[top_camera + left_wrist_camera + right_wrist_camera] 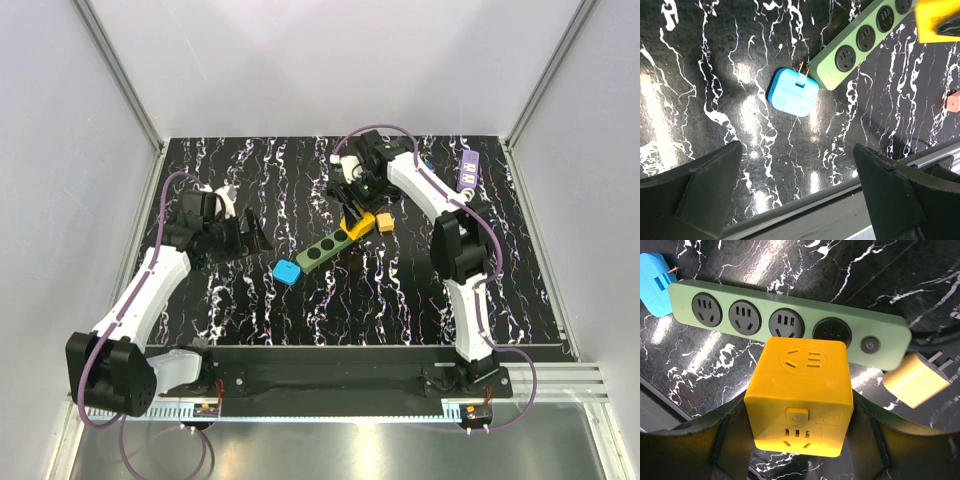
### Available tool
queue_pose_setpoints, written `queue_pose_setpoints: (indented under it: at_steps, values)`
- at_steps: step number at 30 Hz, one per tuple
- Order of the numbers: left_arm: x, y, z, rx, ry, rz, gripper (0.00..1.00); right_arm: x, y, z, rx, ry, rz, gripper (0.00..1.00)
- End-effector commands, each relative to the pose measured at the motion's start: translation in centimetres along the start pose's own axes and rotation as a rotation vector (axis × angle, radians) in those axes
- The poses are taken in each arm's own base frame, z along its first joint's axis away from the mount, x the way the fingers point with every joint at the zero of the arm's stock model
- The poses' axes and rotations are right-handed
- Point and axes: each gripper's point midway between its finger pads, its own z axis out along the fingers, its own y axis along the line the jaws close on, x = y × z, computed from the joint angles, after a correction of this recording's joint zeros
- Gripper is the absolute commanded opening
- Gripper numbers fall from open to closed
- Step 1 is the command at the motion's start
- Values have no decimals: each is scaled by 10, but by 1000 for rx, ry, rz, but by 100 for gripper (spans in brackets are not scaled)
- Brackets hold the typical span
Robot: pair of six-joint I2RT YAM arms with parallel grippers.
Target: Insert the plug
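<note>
Now grips yellow cube plug [802, 395] in right gripper [800, 440], jaws clamped on its sides, just over green power strip [850, 326] near the switch end; cannot tell whether touching. Holds left gripper [800, 185] above table [700, 75], jaws wide apart, empty. Shows blue plug [792, 92] lying flat, prongs against the strip's far end. Shows small yellow plug [915, 382] beside the switch end.

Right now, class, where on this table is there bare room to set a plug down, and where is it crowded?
Bare marble: the near band between the blue plug and the base rail, and the far-left corner beyond the left arm. Crowded: mid-table, where the green power strip, the yellow cube in the right fingers and the orange plug cluster.
</note>
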Motion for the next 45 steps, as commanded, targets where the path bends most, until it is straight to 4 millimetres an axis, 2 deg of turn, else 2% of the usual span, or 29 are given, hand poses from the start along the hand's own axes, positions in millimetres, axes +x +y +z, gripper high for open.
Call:
queue_pose_setpoints:
  at_steps: [1,7,13,18,28,45]
  values:
    - [-16,-9,-8,36,-83,54,99,-10,4,-2,-41,-21,-23,0]
    - [-14,-10,-8,40,-76,55,99,-19,-9,-2,-7,-37,-6,0]
    - [-14,-12,-9,48,-76,56,99,-20,-17,-5,24,-32,14,0]
    - [-15,-12,-10,48,-82,59,99,-22,-15,-13,20,-52,12,0]
    - [-14,-13,-10,52,-78,59,99,-18,-26,8,37,-15,50,0]
    - [-14,-13,-10,56,-77,59,99,-17,-32,14,74,-32,100,0]
